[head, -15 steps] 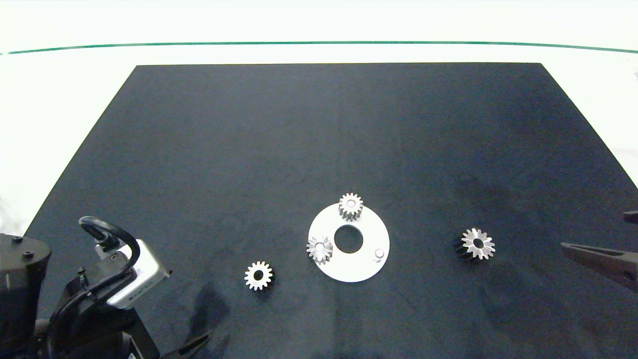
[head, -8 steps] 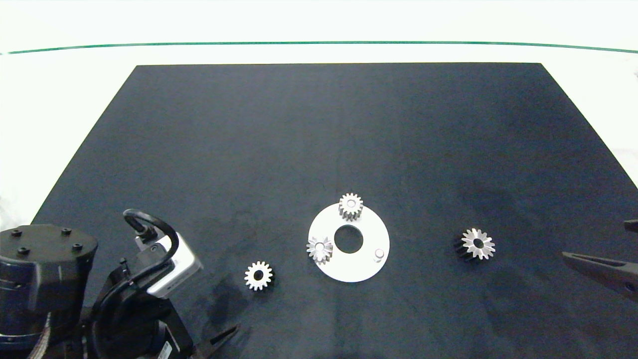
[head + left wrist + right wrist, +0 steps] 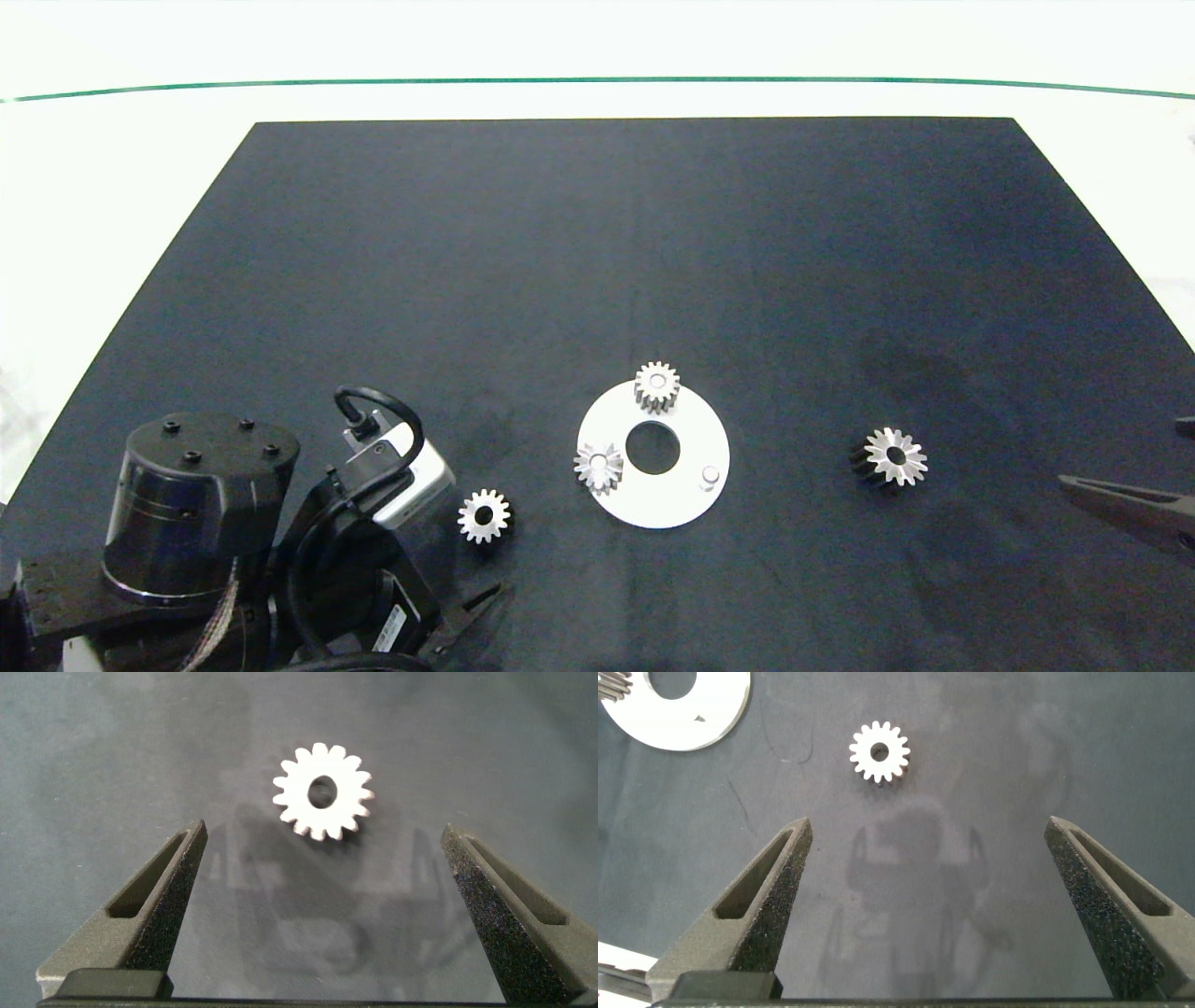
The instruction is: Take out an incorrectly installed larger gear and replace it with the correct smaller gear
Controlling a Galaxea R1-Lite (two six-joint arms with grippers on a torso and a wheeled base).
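The smaller gear [image 3: 484, 516], matte with blunt teeth and a wide centre hole, lies flat on the black mat left of the white disc plate [image 3: 653, 509]. In the left wrist view the smaller gear [image 3: 322, 791] sits just beyond the tips of my open left gripper [image 3: 324, 838], centred between the fingers and untouched. The larger gear [image 3: 892, 457], shiny with sharp teeth, lies on the mat right of the plate. My right gripper [image 3: 926, 831] stands open and empty, well short of the larger gear [image 3: 879, 752]. One of its fingers [image 3: 1120, 499] shows at the right edge.
The plate carries a blunt-toothed gear with a plugged centre [image 3: 656, 385], a small star-toothed gear [image 3: 598, 466] and a bare peg [image 3: 709, 476] around its centre hole. The left arm [image 3: 201, 504] fills the near left corner of the mat [image 3: 597, 261].
The left arm has swung right, bringing its gripper close to the smaller gear. The right gripper has drawn back slightly toward the right edge. No gear has moved.
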